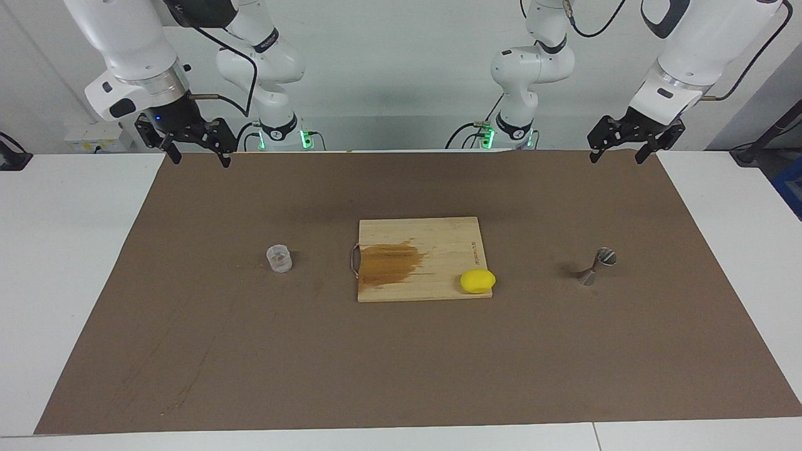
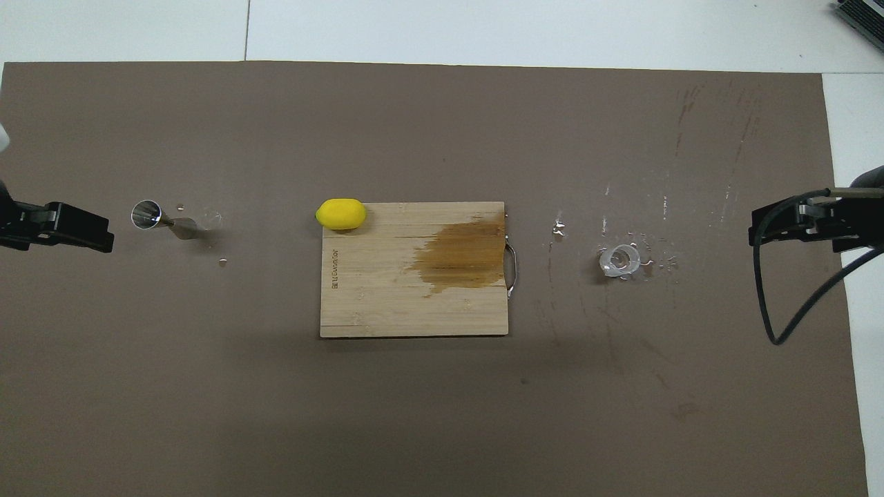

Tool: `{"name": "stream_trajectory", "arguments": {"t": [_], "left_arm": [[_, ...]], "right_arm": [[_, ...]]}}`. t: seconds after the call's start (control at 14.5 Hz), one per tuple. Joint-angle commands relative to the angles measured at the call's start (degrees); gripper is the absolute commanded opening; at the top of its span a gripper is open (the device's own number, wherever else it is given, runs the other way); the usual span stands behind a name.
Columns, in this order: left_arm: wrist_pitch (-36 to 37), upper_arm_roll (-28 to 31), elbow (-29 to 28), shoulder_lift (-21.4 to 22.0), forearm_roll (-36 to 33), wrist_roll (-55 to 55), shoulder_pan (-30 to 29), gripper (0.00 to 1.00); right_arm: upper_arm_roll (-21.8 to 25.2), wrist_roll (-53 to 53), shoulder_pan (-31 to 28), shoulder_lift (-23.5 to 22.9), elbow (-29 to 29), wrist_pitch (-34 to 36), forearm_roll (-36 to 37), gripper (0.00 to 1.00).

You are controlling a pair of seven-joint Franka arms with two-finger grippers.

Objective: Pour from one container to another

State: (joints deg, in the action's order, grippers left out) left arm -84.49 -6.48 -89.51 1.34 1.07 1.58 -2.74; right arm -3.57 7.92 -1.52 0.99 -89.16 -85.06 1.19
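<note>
Clear cup (image 1: pixel 279 258) upright, right tool (image 1: pixel 199 153) well apart

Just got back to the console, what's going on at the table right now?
Nothing is being handled yet. Both arms wait raised at opposite ends of the mat, the left end effector and the right end effector open and empty. The clear cup stands on the mat toward the right arm's end, with droplets scattered around it. The steel jigger stands toward the left arm's end. Between them lies a stained cutting board with a lemon on its corner. No pour has begun.
</note>
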Motion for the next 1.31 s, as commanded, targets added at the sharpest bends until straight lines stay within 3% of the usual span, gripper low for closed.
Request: {"name": "stream_trajectory", "arguments": {"t": [0.0,0.83,1.24], "left_arm": [[-0.41,-0.03,-0.58,0.68,-1.07,0.53,-0.16,1.0],[-0.14,0.06,-2.25,1.04,-3.71,-0.61,0.1,1.0],[-2.17,0.06,-1.64,-5.63,-1.27,-12.81,-0.86,1.0]], "right_arm": [[-0.21,-0.72,-0.76,1.12,-1.1,0.16,-1.28,1.0],[-0.21,-0.98,-0.67,1.12,-1.01,0.16,-1.28,1.0],[-0.21,-0.98,-0.67,1.12,-1.01,0.16,-1.28,1.0]]}}
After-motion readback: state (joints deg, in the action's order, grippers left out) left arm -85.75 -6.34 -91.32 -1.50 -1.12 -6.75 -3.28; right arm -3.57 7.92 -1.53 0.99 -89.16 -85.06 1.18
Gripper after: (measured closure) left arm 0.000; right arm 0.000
